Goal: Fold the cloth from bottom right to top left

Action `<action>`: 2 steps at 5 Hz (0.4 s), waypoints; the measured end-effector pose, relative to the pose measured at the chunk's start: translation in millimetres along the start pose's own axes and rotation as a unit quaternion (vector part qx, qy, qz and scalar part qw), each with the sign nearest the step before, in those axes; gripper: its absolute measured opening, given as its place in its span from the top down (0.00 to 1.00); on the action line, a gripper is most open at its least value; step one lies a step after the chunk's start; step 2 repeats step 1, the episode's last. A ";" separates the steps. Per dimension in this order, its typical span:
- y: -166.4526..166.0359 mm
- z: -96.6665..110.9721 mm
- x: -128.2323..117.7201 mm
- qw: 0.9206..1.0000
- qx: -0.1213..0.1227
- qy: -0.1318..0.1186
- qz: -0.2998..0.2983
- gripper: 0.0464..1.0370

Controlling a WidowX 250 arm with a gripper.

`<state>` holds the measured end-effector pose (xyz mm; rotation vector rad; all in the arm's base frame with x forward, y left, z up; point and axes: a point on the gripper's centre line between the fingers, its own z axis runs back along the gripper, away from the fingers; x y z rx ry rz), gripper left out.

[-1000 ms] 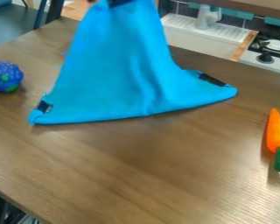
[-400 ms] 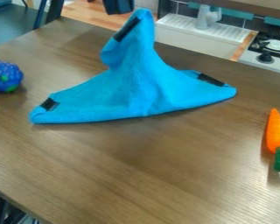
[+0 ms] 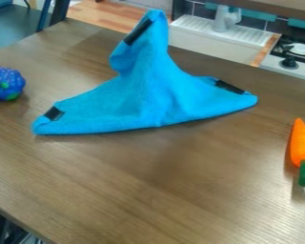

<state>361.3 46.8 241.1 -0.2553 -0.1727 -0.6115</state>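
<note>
Cloth (image 3: 148,93) on table (image 3: 129,176), between blue toy (image 3: 5,85) and toy carrot (image 3: 301,143); far part bunched into narrow peak (image 3: 156,40). My jaws: opening and any hold, cannot tell. Judgement: fold roughly laid, finishing step in hand. Next move: I should ease peak flat, light contact, no dragging.

Cloth (image 3: 145,97) on table (image 3: 148,181), between ball (image 3: 5,84) and carrot (image 3: 301,145).

Blue cloth (image 3: 145,97) (black-patched corners) lies folded, rumpled, peaked.
</note>
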 end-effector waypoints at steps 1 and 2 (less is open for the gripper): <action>-62.3 -8.0 -4.2 0.998 0.005 0.020 -0.067 0.04; -62.3 -8.0 -4.2 0.998 0.005 0.020 -0.067 0.04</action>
